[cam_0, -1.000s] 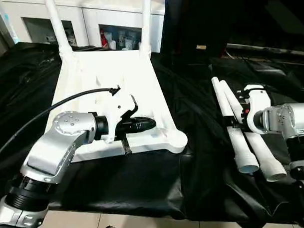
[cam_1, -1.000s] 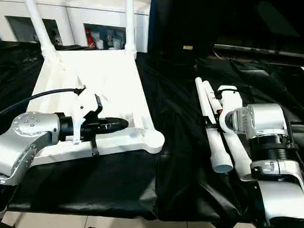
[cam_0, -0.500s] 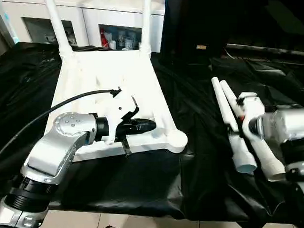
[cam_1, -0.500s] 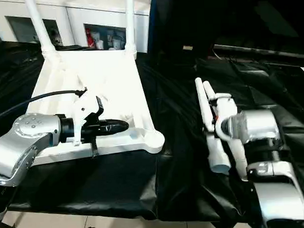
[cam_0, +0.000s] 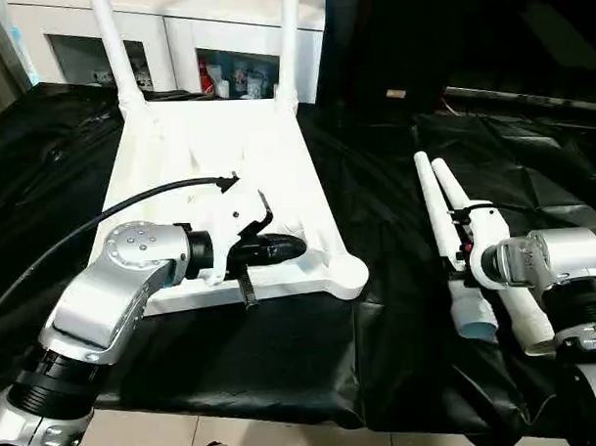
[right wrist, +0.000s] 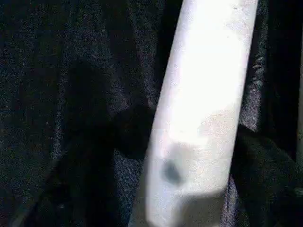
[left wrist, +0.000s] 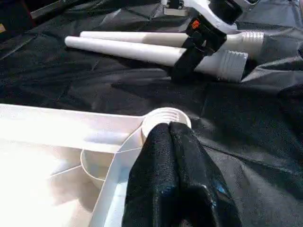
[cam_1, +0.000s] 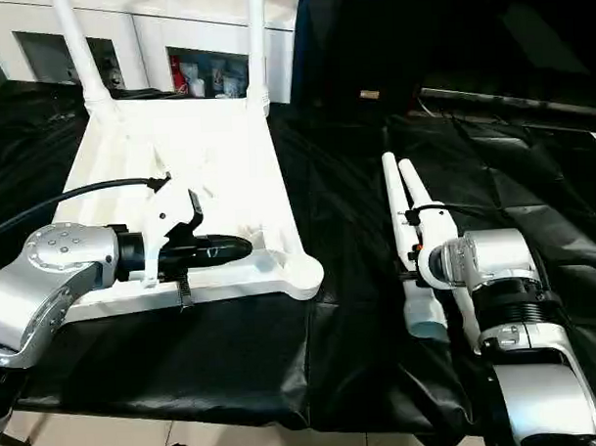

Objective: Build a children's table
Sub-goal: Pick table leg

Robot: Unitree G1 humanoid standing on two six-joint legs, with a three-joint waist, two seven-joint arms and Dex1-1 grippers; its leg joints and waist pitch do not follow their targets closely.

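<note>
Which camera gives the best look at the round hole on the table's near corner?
The left wrist view: the round socket sits close, just past the left end effector, with its ringed rim clear. Both eye views show it smaller, from above, as a knob at the tabletop's near corner.

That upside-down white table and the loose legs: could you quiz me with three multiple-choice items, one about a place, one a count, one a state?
1. Where do the loose legs lie?
A. on the black cloth, to the right of the tabletop
B. inside the cabinet
C. on the floor

2. How many legs already stand in the tabletop's corner sockets?
A. none
B. two
C. four

3. How is the left gripper?
A. wide open
B. shut, empty
C. shut on a leg

Answers:
1 A, they rest side by side on the cloth.
2 B, two upright legs rise from the far corners.
3 B, its fingers meet above the near socket, holding nothing.
</note>
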